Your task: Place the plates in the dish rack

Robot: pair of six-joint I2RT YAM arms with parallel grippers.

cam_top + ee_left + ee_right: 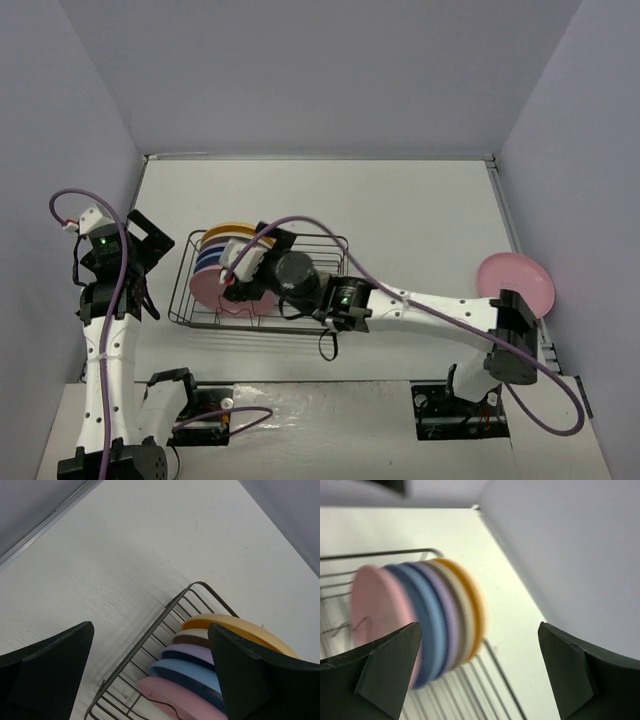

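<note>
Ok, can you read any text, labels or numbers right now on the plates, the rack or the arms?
None readable.
Racked plates, dish rack: no lettering visible.
Loose pink plate: any mark is too faint to read.

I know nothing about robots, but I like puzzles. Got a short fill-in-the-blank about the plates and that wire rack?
1. The dish rack holds ___ plates on edge.
2. The blue plate stands between the purple plate and a ___ one.
3. One pink plate lies on the table on the robot's ___ side.
4. The jaws of the right gripper are ___, holding nothing.
Missing words: five; pink; right; open.
</note>
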